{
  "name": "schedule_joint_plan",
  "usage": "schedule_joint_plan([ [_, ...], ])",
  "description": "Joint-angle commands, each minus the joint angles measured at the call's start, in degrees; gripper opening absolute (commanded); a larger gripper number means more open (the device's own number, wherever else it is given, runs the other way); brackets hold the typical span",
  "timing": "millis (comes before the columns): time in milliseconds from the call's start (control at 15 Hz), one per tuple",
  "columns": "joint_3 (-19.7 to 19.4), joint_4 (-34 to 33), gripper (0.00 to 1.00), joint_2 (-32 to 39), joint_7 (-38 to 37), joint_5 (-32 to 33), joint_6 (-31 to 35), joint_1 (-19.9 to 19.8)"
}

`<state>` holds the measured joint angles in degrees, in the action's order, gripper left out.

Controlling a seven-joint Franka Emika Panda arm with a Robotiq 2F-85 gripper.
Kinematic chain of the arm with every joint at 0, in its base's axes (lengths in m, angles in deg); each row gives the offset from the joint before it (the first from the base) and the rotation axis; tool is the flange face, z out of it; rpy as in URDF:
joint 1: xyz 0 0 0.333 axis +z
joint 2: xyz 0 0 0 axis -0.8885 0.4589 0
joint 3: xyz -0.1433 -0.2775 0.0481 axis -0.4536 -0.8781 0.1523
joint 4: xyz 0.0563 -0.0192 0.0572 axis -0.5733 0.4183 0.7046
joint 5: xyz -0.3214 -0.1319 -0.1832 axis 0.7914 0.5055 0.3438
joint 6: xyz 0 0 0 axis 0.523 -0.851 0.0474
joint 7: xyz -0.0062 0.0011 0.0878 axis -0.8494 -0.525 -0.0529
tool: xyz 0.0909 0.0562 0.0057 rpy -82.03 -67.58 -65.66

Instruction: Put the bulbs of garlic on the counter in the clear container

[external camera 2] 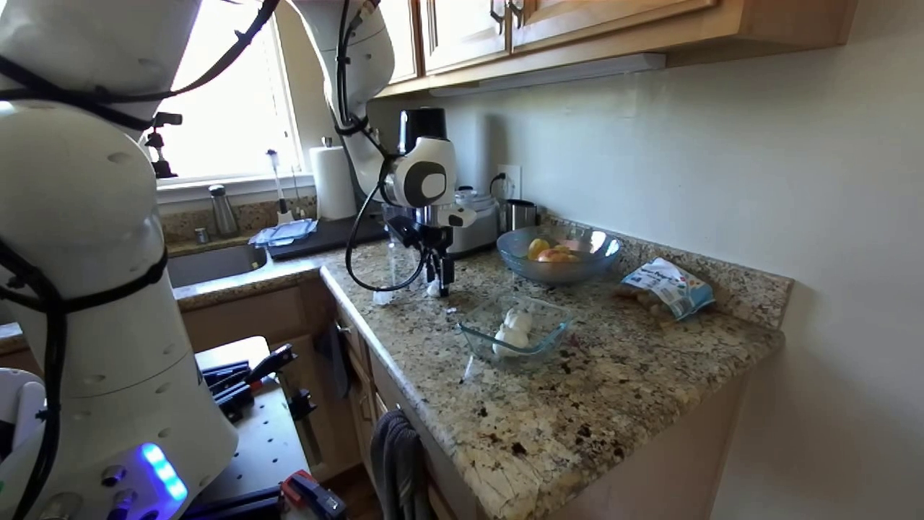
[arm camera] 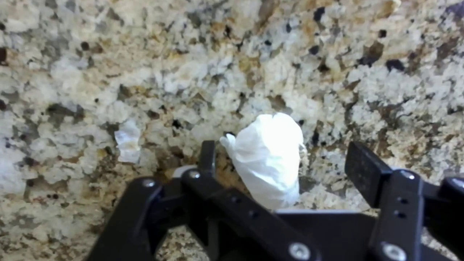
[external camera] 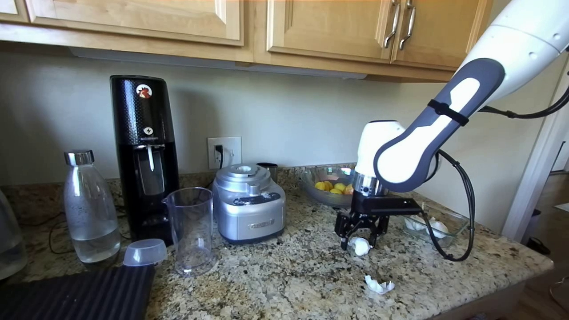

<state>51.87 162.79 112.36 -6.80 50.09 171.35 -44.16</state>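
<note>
Garlic bulb (arm camera: 268,163): target, sits on the worktop (external camera: 311,284) btwn the fingers (arm camera: 366,175), small tip of skin poking out toward pic-left in wrist view
Fingers: spread, nothing held; gap each side of bulb in wrist view, smaller on pic-left
Off-centre gap: imo fix b4 closing, tiny shift to pic-left, then close slow; else one finger hits 1st & prob rolls the bulb
Worktop height: fingers look low in an exterior view, can't tell if touching; get them past the bulb's widest part w/o pressing on the granite
Papery skin: prob slippery, may tear; squeeze firm enough to hold the bulb itself, short test lift b4 carry
Skin scrap (external camera: 378,288): in an exterior view, apart from fingers, not a bulb imo, skip it
Clear container (external camera 2: 552,339): at least 2 bulbs (external camera 2: 511,339) visible inside, apart from target; raise over rim w/ margin, lower beside those, let go low so nothing bounces
Cable (external camera: 472,213): loop overlaps container in an exterior view, real gap unclear; watch for snag on the rim during carry
</note>
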Motion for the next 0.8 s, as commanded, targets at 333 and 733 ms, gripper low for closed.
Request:
schedule_joint_plan([
  [333, -2.53, -0.67, 0.28, -0.66, 1.79, -0.30, -1.79, 1.31],
  [733, -2.51, 0.77, 0.19, -3.99, 1.70, -1.09, -5.11, 0.68],
])
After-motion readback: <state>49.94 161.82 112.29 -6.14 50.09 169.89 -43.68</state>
